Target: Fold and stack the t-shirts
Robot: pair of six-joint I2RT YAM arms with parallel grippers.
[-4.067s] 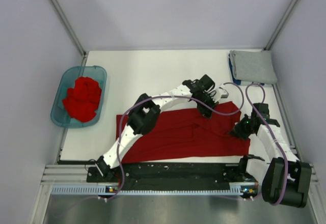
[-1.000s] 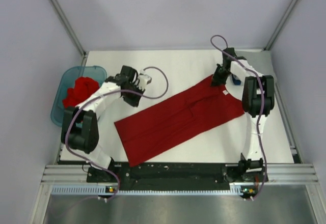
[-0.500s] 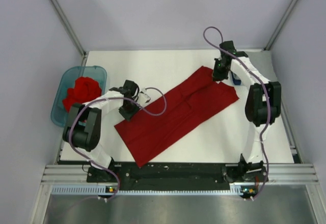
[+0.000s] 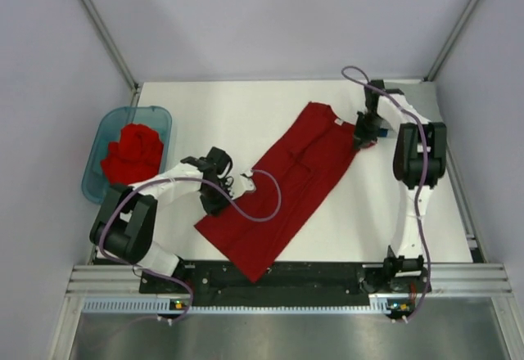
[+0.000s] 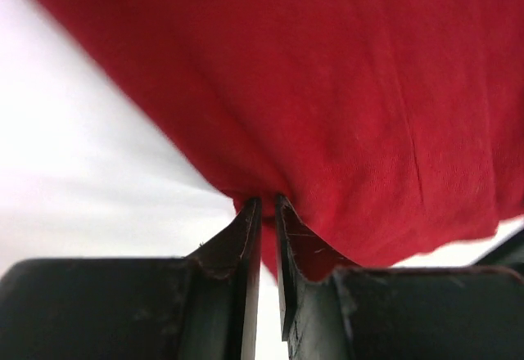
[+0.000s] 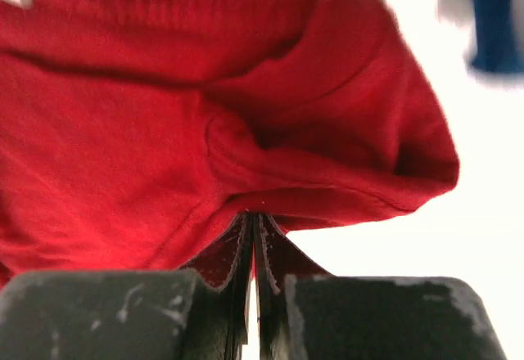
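Top external: red t-shirt (image 4: 286, 184) spread mid-table, long axis running 7 to 1 o'clock. Its 9 o'clock edge is pinched in the narrow left gripper (image 4: 214, 202), its 2 o'clock corner clamped tight in the right gripper (image 4: 360, 137). More red shirts (image 4: 131, 157) bunched in teal tub (image 4: 97, 182) at 9 o'clock.

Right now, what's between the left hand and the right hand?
The red t-shirt, spread diagonally from one to the other; the left hand and the right hand each pinch an edge. The top external view shows it.
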